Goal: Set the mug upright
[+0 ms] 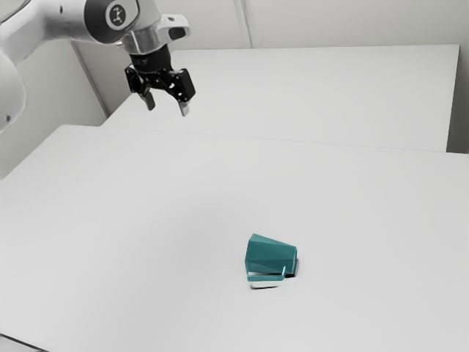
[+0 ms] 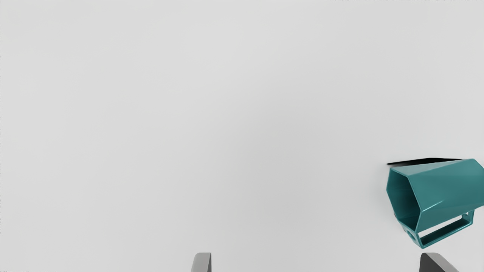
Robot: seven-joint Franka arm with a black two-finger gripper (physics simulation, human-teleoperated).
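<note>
Gripper [image 2: 317, 258] jaws stand open in the wrist view's foreground, well apart from a teal mug [image 1: 271, 257] lying sideways at the exterior view's lower centre. Probably light, rigid and slick, it should grip best across its faceted body [image 2: 446, 189].

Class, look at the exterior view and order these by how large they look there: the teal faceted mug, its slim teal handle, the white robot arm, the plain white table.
Largest to smallest:
1. Plain white table
2. White robot arm
3. Teal faceted mug
4. Slim teal handle
</note>
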